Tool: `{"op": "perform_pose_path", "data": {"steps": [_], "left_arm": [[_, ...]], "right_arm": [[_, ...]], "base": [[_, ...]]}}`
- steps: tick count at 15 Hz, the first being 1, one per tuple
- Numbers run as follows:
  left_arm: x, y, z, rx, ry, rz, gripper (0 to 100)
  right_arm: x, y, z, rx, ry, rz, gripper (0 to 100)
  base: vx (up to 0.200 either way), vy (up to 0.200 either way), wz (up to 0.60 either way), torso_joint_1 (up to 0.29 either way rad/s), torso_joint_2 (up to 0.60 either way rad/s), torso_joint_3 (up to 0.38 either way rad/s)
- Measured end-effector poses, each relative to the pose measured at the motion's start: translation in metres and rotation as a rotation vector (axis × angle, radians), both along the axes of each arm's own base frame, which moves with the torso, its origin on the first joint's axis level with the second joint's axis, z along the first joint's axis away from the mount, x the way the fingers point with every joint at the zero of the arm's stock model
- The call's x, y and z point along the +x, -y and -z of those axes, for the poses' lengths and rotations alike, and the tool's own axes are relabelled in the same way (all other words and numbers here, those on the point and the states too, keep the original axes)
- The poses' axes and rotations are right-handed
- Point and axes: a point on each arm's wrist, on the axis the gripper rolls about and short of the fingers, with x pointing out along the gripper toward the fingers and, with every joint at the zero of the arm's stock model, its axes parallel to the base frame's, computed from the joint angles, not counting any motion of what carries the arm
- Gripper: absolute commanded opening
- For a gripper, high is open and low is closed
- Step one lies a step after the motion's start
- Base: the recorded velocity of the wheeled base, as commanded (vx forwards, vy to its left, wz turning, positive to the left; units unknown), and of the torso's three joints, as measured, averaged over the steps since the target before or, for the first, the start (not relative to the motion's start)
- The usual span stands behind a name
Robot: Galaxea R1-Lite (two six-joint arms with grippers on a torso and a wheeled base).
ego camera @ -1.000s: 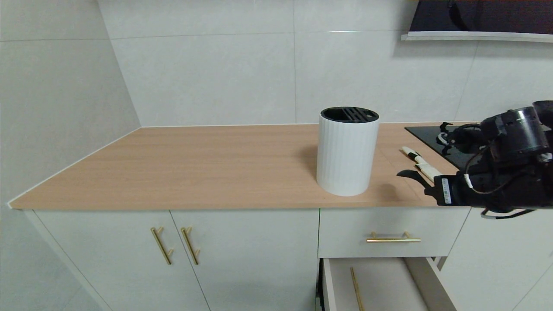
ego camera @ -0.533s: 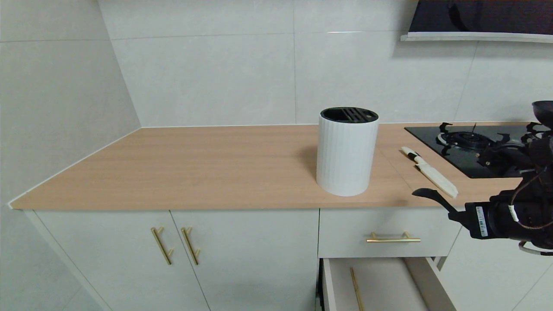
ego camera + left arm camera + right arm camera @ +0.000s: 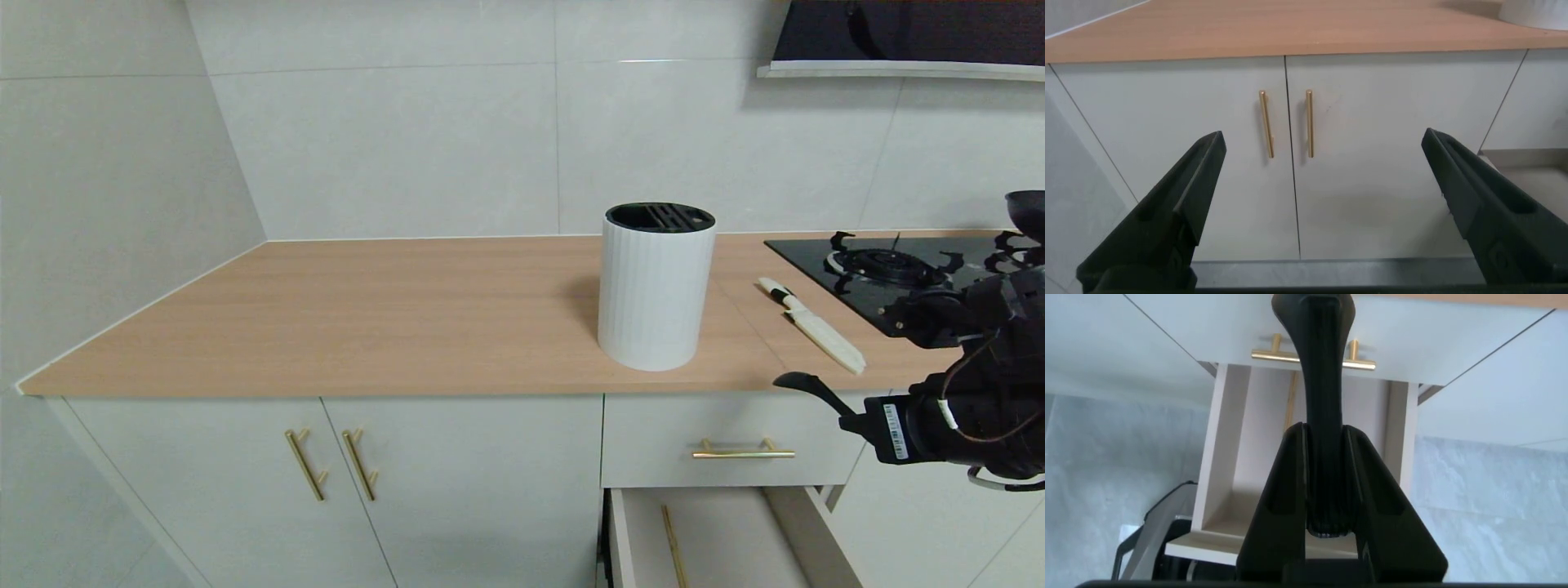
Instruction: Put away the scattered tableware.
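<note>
One second ago the right tool (image 3: pixel 853 420) hangs over the front edge of the worktop (image 3: pixel 367 318), just before the knife (image 3: pixel 812 325). Half a second ago it sits lower and further right, off the worktop and in front of the shut drawer front. Now it is at nearly the same place, a touch lower and further left. Its fingers are pinched on a slim black utensil (image 3: pixel 804 385) (a spoon or ladle by its curve, though I cannot tell which), whose free end points toward the holder (image 3: pixel 655 294). The right wrist view looks along that handle and down into the open drawer (image 3: pixel 727 531), where a thin gold stick (image 3: pixel 673 545) lies.

Nothing on the worktop has moved: the knife lies flat between the holder and the hob (image 3: pixel 882 278), apart from both, and the holder stands upright.

My reading is that the utensil is being carried away from the worktop toward the open drawer, so one piece is close to stowed while the knife is not yet dealt with. The small drop at the end suggests the arm is lining up, not releasing.

Low down, the left tool (image 3: pixel 1323 143) faces the cupboard doors (image 3: pixel 1388 163) with its fingers spread wide and nothing between them.
</note>
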Motion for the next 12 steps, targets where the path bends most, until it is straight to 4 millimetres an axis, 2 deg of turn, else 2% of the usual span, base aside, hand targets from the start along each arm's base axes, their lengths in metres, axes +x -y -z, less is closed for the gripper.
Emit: {"op": "perform_pose_path", "data": {"steps": [4, 12], "left_arm": [[0.0, 0.0, 0.0, 0.0, 0.0, 0.0, 100], [0.0, 0.0, 0.0, 0.0, 0.0, 0.0, 100]], "right_arm": [[0.0019, -0.0004, 0.0029, -0.004, -0.012, 0.0, 0], [0.0029, -0.0007, 0.0073, -0.017, -0.029, -0.005, 0]], "base": [[0.0, 0.0, 0.0, -0.08, 0.19, 0.113], [0.0, 0.0, 0.0, -0.176, 0.46, 0.277]]}}
